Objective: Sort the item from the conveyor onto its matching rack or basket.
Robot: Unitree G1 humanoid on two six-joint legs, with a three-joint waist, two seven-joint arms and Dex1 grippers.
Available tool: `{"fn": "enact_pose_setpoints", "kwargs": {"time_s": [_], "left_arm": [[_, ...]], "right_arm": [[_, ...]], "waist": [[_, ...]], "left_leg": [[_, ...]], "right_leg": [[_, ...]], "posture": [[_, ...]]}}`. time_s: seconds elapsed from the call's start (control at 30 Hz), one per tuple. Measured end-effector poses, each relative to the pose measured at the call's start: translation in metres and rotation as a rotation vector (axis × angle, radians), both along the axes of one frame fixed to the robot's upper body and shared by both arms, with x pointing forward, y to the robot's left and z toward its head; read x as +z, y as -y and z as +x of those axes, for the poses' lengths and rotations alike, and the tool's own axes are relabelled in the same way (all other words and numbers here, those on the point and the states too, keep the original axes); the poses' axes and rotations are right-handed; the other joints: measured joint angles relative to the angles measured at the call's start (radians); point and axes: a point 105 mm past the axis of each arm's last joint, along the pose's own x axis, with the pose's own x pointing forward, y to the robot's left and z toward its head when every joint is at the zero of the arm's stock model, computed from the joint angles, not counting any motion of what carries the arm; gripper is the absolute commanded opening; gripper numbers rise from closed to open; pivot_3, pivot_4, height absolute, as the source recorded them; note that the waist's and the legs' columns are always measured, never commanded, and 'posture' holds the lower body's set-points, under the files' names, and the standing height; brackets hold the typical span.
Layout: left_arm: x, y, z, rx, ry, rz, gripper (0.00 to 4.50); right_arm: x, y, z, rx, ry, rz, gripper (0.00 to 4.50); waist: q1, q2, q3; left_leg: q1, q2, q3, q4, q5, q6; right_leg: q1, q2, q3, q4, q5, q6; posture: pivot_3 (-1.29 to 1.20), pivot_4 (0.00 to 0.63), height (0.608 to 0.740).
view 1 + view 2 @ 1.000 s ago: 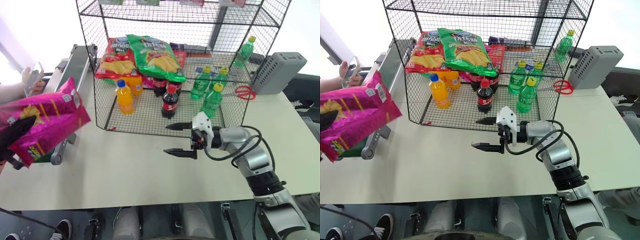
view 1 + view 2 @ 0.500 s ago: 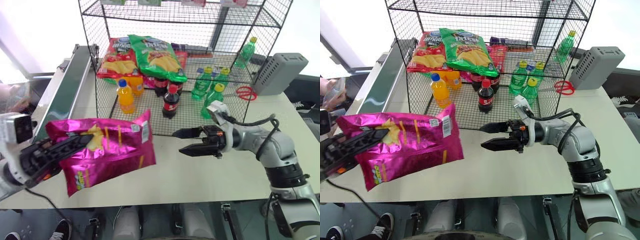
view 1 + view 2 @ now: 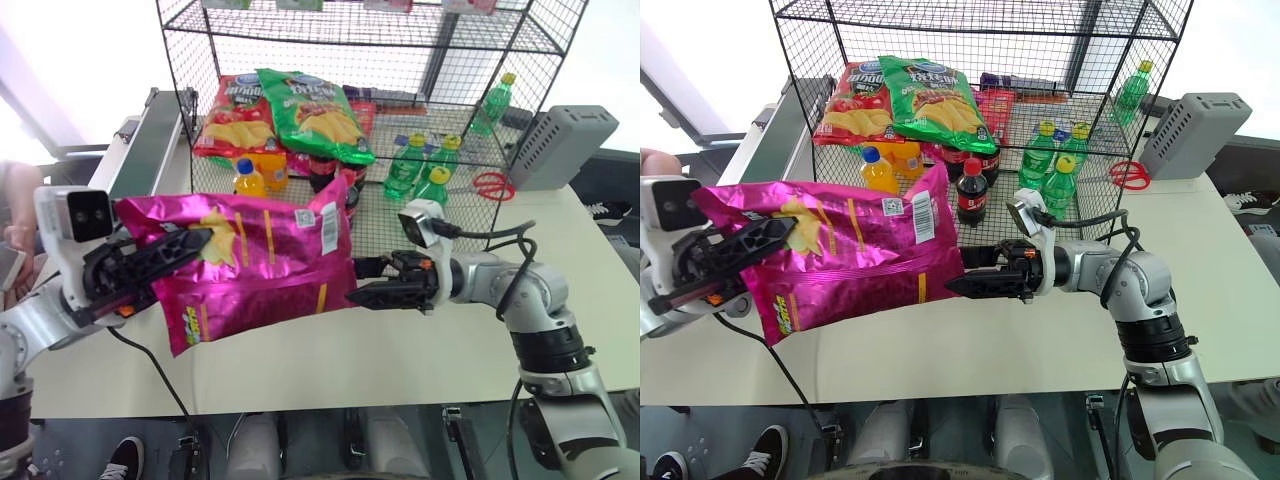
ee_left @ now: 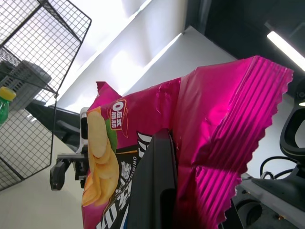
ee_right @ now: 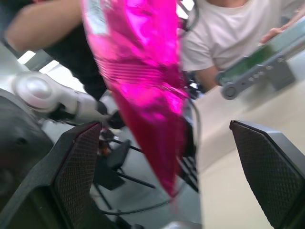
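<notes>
Above the pale table [image 3: 300, 370], in front of the black wire rack [image 3: 520, 60], my left gripper [image 3: 185, 243] is clamped on one crimped end of the magenta-pink chip bag [image 3: 265, 255], its black fingers pinching the foil so the bag hangs out sideways toward my right arm, off the table surface. My right gripper [image 3: 362, 282] sits at the bag's far end with its jaws spread wide; from the head views its fingertips look to be right at the bag's edge, and in the right wrist view the pink foil hangs between my two fingers [image 5: 78, 162] without either pad pressing on it, so that hand holds nothing. Behind the bag, the rack's lower tier carries a red chip bag [image 3: 232, 120] and a green chip bag [image 3: 318, 112] lying on top, an orange bottle [image 3: 248, 176], a cola bottle partly hidden by the pink bag, and several green bottles [image 3: 405, 165]. To my left the conveyor [image 3: 150, 140] runs alongside the rack. A grey slotted box [image 3: 570, 140] and red scissors [image 3: 490, 184] sit on the table at the rack's right side.
</notes>
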Motion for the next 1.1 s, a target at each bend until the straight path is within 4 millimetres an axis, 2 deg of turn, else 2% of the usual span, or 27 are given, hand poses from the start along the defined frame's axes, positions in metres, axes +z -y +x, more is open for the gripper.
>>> {"fn": "enact_pose_setpoints", "kwargs": {"time_s": [0.23, 0.27, 0.3, 0.37, 0.4, 0.43, 0.5, 0.53, 0.57, 0.67, 0.8, 0.9, 0.93, 1.0, 1.1], "left_arm": [[-0.002, 0.008, 0.010, 0.026, 0.017, -0.001, 0.04], [-0.003, 0.008, 0.011, 0.030, 0.017, 0.000, 0.00], [-0.004, 0.008, 0.012, 0.036, 0.016, 0.004, 0.00], [-0.005, 0.009, 0.013, 0.045, 0.010, 0.005, 0.00], [-0.006, 0.009, 0.014, 0.048, 0.008, 0.004, 0.00], [-0.006, 0.009, 0.014, 0.050, 0.007, 0.004, 0.00], [-0.007, 0.010, 0.016, 0.069, 0.009, 0.010, 0.00], [-0.008, 0.010, 0.017, 0.078, 0.011, 0.011, 0.00], [-0.008, 0.010, 0.018, 0.090, 0.014, 0.020, 0.00], [-0.012, 0.009, 0.022, 0.122, 0.002, 0.057, 0.78], [-0.015, 0.007, 0.024, 0.143, -0.005, 0.098, 2.71], [-0.020, 0.001, 0.023, 0.174, -0.017, 0.133, 4.21], [-0.022, 0.000, 0.023, 0.185, -0.024, 0.148, 4.48], [-0.027, -0.005, 0.023, 0.212, -0.028, 0.173, 4.50], [-0.036, -0.009, 0.029, 0.286, -0.001, 0.233, 4.50]], "right_arm": [[0.007, -0.005, -0.007, 0.051, 0.010, -0.004, 4.50], [0.007, -0.005, -0.007, 0.052, 0.002, -0.006, 3.96], [0.007, -0.005, -0.008, 0.052, -0.002, -0.007, 3.64], [0.007, -0.006, -0.007, 0.048, -0.002, -0.010, 2.65], [0.006, -0.006, -0.007, 0.046, -0.003, -0.013, 2.00], [0.006, -0.006, -0.007, 0.044, -0.004, -0.015, 1.64], [0.006, -0.007, -0.006, 0.039, -0.004, -0.017, 0.63], [0.006, -0.007, -0.006, 0.038, -0.002, -0.017, 0.19], [0.006, -0.008, -0.006, 0.034, 0.004, -0.018, 0.05], [0.004, -0.006, -0.002, 0.005, 0.032, -0.034, 0.05], [0.001, 0.001, 0.004, -0.057, 0.098, -0.060, 0.05], [-0.001, 0.020, 0.009, -0.152, 0.155, -0.104, 0.05], [-0.001, 0.027, 0.009, -0.181, 0.170, -0.118, 0.05], [0.003, 0.047, 0.003, -0.244, 0.192, -0.139, 0.05], [0.021, 0.077, -0.001, -0.370, 0.250, -0.144, 0.05]], "waist": [[-0.001, 0.000, 0.000], [-0.002, 0.000, 0.000], [-0.001, 0.000, 0.000], [0.000, 0.000, 0.000], [0.000, 0.000, 0.000], [0.000, 0.000, 0.000], [0.000, 0.000, 0.000], [0.000, 0.000, 0.000], [0.000, 0.000, 0.000], [0.000, 0.000, 0.000], [0.000, 0.000, 0.000], [0.002, 0.000, 0.000], [0.003, 0.000, 0.000], [0.007, 0.000, 0.000], [0.016, 0.000, 0.000]], "left_leg": [[0.000, 0.000, 0.000, 0.000, 0.000, 0.000], [0.000, 0.000, 0.000, 0.000, 0.000, 0.000], [0.000, 0.000, 0.000, 0.000, 0.000, 0.000], [0.000, 0.000, 0.000, 0.000, 0.000, 0.000], [0.000, 0.000, 0.000, 0.000, 0.000, 0.000], [0.000, 0.000, 0.000, 0.000, 0.000, 0.000], [0.000, 0.000, 0.000, 0.000, 0.000, 0.000], [0.000, 0.000, 0.000, 0.000, 0.000, 0.000], [0.000, 0.000, 0.000, 0.000, 0.000, 0.000], [0.000, 0.000, 0.000, 0.000, 0.000, 0.000], [0.000, 0.000, 0.000, 0.000, 0.000, 0.000], [-0.001, 0.000, 0.000, 0.000, 0.000, 0.000], [-0.002, 0.000, 0.000, 0.000, 0.000, 0.000], [-0.003, 0.000, 0.000, 0.000, 0.000, 0.000], [-0.003, -0.001, 0.000, 0.000, 0.000, 0.000]], "right_leg": [[0.000, 0.000, 0.000, 0.000, 0.000, 0.000], [0.000, 0.000, 0.000, 0.000, 0.000, 0.000], [0.000, 0.000, 0.000, 0.000, 0.000, 0.000], [0.000, 0.000, 0.000, 0.000, 0.000, 0.000], [0.000, 0.000, 0.000, 0.000, 0.000, 0.000], [0.000, 0.000, 0.000, 0.000, 0.000, 0.000], [0.000, 0.000, 0.000, 0.000, 0.000, 0.000], [0.000, 0.000, 0.000, 0.000, 0.000, 0.000], [0.000, 0.000, 0.000, 0.000, 0.000, 0.000], [0.000, 0.000, 0.000, 0.000, 0.000, 0.000], [0.000, 0.000, 0.000, -0.001, 0.000, 0.000], [0.000, 0.000, 0.000, -0.002, 0.000, 0.000], [-0.001, 0.000, 0.000, -0.002, 0.000, 0.000], [-0.001, 0.000, -0.001, -0.002, 0.000, 0.000], [-0.001, 0.000, -0.001, -0.003, 0.000, 0.000]], "posture": [[0.00, 0.150, 0.740], [0.00, 0.150, 0.740], [0.00, 0.150, 0.740], [0.00, 0.150, 0.740], [0.00, 0.150, 0.740], [0.00, 0.150, 0.740], [0.00, 0.150, 0.740], [0.00, 0.150, 0.740], [0.00, 0.150, 0.740], [0.00, 0.150, 0.740], [0.00, 0.150, 0.740], [0.00, 0.150, 0.740], [0.00, 0.150, 0.740], [0.00, 0.150, 0.740], [0.00, 0.150, 0.740]]}}
